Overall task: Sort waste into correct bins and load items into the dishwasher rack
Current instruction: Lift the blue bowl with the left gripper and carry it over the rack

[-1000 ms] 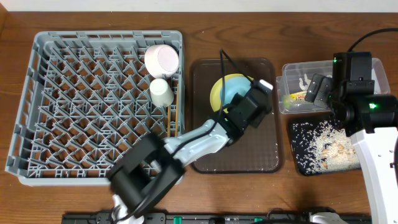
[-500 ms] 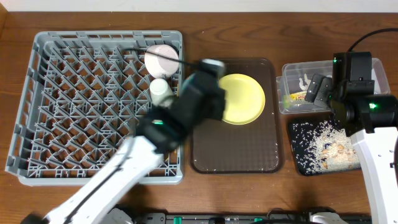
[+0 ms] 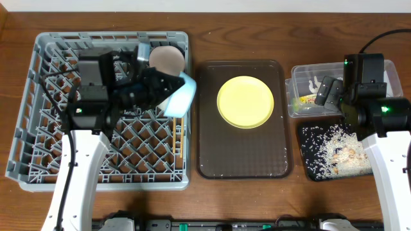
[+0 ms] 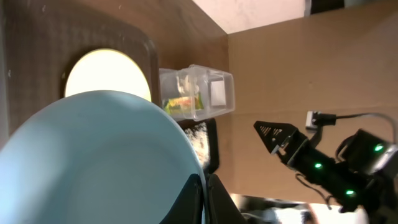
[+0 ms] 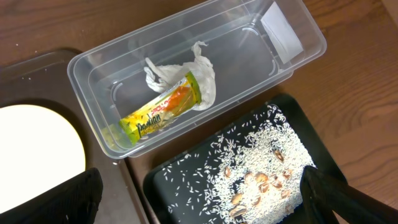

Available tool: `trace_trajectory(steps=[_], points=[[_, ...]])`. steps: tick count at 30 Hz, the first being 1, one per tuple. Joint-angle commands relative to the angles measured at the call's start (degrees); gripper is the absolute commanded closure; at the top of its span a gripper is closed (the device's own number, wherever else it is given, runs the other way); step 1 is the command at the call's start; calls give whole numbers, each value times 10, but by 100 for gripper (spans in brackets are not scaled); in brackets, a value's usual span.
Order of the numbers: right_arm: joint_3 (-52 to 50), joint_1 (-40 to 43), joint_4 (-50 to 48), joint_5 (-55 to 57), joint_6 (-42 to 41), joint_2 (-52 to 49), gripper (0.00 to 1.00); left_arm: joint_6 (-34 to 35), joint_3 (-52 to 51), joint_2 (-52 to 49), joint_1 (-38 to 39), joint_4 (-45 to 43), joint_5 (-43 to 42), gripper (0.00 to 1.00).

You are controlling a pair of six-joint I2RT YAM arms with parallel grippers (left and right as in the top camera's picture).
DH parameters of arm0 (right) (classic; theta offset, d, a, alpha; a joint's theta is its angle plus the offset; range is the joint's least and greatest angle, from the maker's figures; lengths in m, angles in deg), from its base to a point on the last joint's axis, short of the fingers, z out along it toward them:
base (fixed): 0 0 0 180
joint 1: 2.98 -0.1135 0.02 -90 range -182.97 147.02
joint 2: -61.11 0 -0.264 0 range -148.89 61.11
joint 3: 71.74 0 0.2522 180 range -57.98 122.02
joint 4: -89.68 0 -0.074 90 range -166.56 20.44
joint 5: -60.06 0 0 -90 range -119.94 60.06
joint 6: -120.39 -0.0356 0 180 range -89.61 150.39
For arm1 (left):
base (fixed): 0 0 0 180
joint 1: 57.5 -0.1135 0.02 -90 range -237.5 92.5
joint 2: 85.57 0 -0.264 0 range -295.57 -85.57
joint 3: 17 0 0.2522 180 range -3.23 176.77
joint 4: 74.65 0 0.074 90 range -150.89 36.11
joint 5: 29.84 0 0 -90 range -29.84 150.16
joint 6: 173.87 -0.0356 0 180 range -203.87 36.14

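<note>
My left gripper (image 3: pixel 172 85) is shut on the rim of the light blue bowl (image 3: pixel 183 97) and holds it tilted over the right side of the grey dishwasher rack (image 3: pixel 26 138). In the left wrist view the bowl (image 4: pixel 93 162) fills the lower left, with the gripper (image 4: pixel 205 190) pinching its edge. A white bowl (image 3: pixel 167 59) stands in the rack's far right corner. Thin chopsticks (image 3: pixel 182 140) lie along the rack's right edge. The yellow plate (image 3: pixel 246 102) sits alone on the brown tray (image 3: pixel 244 160). My right gripper (image 5: pixel 199 190) hangs wide open over the black tray (image 5: pixel 186 180).
The clear tub (image 3: pixel 302 72) at the right holds the green-and-orange wrapper (image 5: pixel 163 109) and a white tissue (image 5: pixel 198 71). In front of it the black tray (image 3: pixel 308 138) holds rice (image 5: pixel 261 162) and brownish scraps. Bare wood table lies behind and in front.
My left arm has swung left from the brown tray to over the rack, carrying the blue bowl. The yellow plate is now uncovered. The right arm has not moved.
</note>
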State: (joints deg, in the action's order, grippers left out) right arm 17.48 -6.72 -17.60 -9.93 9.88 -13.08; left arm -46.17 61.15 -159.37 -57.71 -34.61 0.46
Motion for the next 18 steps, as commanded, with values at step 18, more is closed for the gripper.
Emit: trace_trajectory(steps=[18], points=[[2, 0, 1, 9, 4, 3, 1, 182, -166, -4, -131, -164, -114, 94]])
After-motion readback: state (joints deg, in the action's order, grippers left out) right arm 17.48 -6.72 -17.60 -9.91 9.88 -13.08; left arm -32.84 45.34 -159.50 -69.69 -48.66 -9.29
